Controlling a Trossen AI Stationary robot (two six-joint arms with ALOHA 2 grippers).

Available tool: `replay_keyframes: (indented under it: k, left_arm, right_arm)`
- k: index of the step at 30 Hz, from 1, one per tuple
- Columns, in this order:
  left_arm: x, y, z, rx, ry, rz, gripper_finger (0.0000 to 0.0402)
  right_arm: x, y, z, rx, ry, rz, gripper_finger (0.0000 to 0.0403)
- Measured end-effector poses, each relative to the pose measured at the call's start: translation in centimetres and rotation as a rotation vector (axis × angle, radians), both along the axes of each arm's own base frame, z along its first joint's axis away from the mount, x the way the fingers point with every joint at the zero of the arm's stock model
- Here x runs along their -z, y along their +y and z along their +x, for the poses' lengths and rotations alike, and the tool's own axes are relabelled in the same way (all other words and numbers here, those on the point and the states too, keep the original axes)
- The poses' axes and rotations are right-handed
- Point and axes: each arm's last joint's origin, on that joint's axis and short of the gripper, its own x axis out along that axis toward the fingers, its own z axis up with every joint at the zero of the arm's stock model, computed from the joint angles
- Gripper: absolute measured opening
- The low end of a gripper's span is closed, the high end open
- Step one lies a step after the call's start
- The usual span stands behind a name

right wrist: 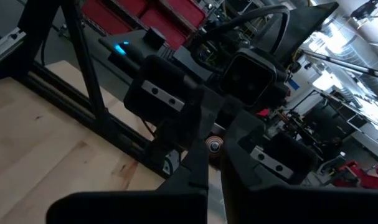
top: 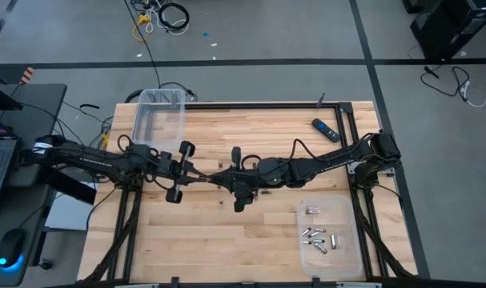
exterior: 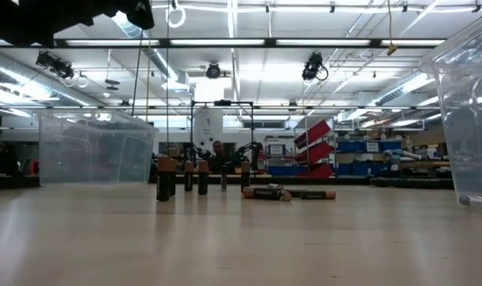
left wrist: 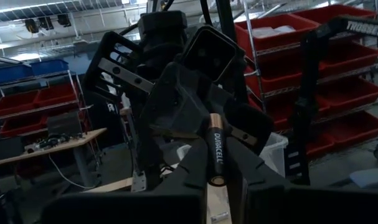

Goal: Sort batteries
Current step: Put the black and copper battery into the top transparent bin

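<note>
Nearest us on the wooden surface [top: 226, 248], at the near right, sits a shallow clear tray [top: 347, 256] with a handful of silvery batteries [top: 316, 238] lying loose inside. From table height, more dark cells [exterior: 185, 176] stand upright in a cluster, and a few [exterior: 288, 193] lie flat just right of them. Mid-surface, the two arms meet nose to nose. The left tool [left wrist: 217, 180] has its fingers pressed onto a black-and-copper Duracell battery [left wrist: 216, 152], and the right tool [right wrist: 212, 163] is clamped on that same cell from the opposite end, its round end cap showing between the fingers [right wrist: 198, 168] — both tools gripping one battery, held above the surface. Farther back on the left stands a tall clear bin [top: 158, 118]. At the far right lies a black-and-blue remote [top: 325, 129].
</note>
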Motion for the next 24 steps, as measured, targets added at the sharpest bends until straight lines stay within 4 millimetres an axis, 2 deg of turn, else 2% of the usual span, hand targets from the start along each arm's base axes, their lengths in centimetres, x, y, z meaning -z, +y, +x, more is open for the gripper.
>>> replay_keyframes:
  k: [4,9,12,14,17,21,24]
  left_arm:
    - [-0.1,0.1,-0.1,-0.03,0.0,-0.004,0.0017]
    - [-0.7,0.9,-1.2,-0.22,0.018,-0.078,0.0017]
    - [-1.4,1.8,-2.2,-0.473,0.105,-0.167,0.0017]
    - [-2.4,2.6,-3.0,-0.724,0.178,-0.235,0.0017]
    - [-3.7,3.7,-4.4,-1.069,0.37,-0.227,0.0017]
    - [-6.7,4.8,-6.6,-1.25,0.553,-0.295,0.0017]
    - [-7.8,5.6,-7.6,-1.352,0.671,-0.286,0.0017]
  right_arm:
    - [0.0,0.0,-0.1,0.047,0.014,0.038,0.0042]
    - [0.5,0.0,-1.9,0.328,0.182,0.022,0.0094]
    - [0.1,-0.3,-3.8,0.431,0.276,0.108,0.011]
    - [0.0,-0.7,-5.0,0.475,0.338,0.183,0.0114]
    - [-0.1,-1.1,-6.5,0.531,0.404,0.254,0.0113]
    - [-0.6,-1.2,-7.1,0.551,0.402,0.3,0.011]
    - [-0.6,-1.2,-7.1,0.548,0.399,0.299,0.011]
